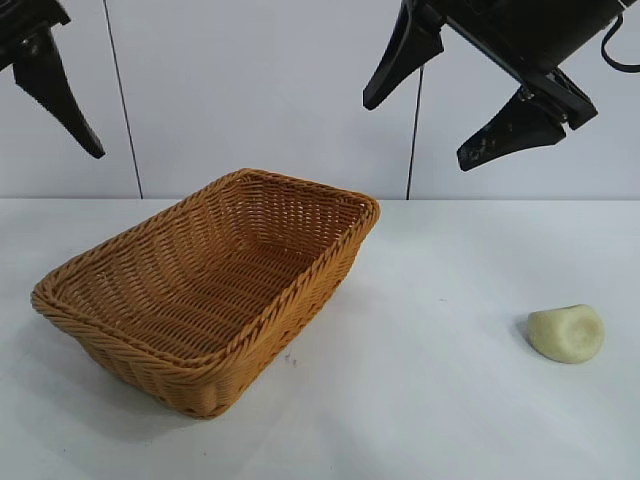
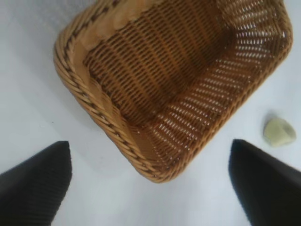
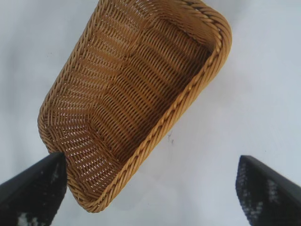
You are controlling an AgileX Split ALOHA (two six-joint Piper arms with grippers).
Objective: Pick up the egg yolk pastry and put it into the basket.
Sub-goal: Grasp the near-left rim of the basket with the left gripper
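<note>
The egg yolk pastry (image 1: 567,333), a small pale cream-yellow lump with a dent, lies on the white table at the right. It also shows small in the left wrist view (image 2: 279,132). The golden-brown wicker basket (image 1: 300,275) stands empty at centre-left and fills much of both wrist views (image 2: 94,108) (image 3: 188,94). My right gripper (image 1: 415,125) hangs open and empty high above the table, up and left of the pastry. My left gripper (image 1: 60,105) is high at the top left, only one finger visible in the exterior view; its wrist view shows it open (image 2: 150,174).
The white table (image 1: 430,400) runs between the basket and the pastry and to the front. A pale wall with vertical seams stands behind the table.
</note>
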